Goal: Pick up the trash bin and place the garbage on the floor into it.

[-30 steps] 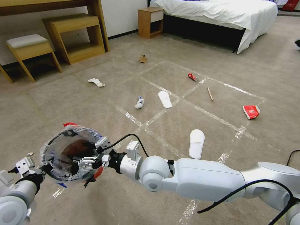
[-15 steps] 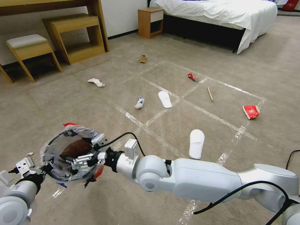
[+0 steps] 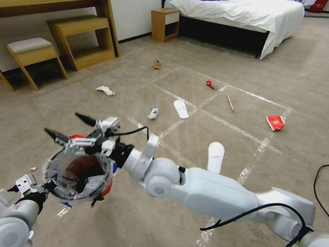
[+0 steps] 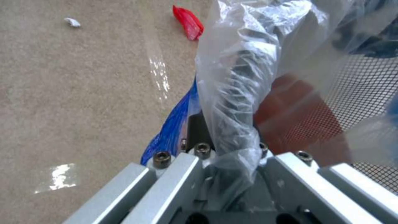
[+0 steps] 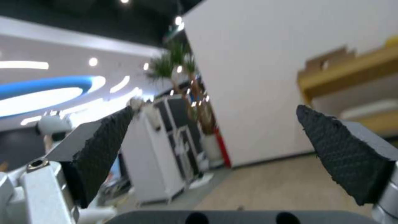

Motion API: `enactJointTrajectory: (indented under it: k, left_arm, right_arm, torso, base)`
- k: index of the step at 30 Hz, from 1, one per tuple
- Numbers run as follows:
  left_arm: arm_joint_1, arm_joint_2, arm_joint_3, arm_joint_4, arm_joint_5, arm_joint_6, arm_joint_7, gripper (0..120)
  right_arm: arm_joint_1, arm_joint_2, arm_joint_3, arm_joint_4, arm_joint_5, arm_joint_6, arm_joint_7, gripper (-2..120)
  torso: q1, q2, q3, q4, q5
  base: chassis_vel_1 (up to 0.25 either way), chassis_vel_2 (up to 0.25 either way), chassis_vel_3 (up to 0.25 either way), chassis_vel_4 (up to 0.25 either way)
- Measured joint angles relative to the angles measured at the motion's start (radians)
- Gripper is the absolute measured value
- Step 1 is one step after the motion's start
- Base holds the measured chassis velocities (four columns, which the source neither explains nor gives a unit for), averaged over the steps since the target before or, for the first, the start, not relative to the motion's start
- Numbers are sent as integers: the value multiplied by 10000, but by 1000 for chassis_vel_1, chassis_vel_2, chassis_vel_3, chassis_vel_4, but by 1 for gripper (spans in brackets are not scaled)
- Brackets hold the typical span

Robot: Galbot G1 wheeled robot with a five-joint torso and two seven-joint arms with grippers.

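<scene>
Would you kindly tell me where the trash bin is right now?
In the head view, the trash bin is at lower left, held off the floor by the left end effector, with the open right end effector just above its rim.

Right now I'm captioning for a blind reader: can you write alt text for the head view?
The left claw holds a dark mesh bin by its bagged rim while the open right claw hovers above it. On the taped carpet beyond lie two slippers, tissues, a can, a stick and a red wrapper.

Glossy white rounded arm shells, black cables, silver wrist brackets with hex screws, black textured pointed jaws
</scene>
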Motion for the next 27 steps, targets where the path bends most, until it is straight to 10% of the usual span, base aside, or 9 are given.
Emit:
enactJointTrajectory:
  k: [15, 27]
  left_arm:
    - [-57, 157, -28, -69, 280, -229, 290, 1]
    - [512, -418, -843, -580, 679, -450, 513, 1]
  right_arm:
    - [-3016, -3142, 5954, 1567, 262, -121, 387, 100]
    - [-6861, -3232, 9887, 2667, -2166, 228, 985, 100]
  torso:
    - [0, 2, -1, -8, 4]
    - [0, 2, -1, 6, 2]
  base:
    - [0, 0, 0, 0]
    - [0, 0, 0, 0]
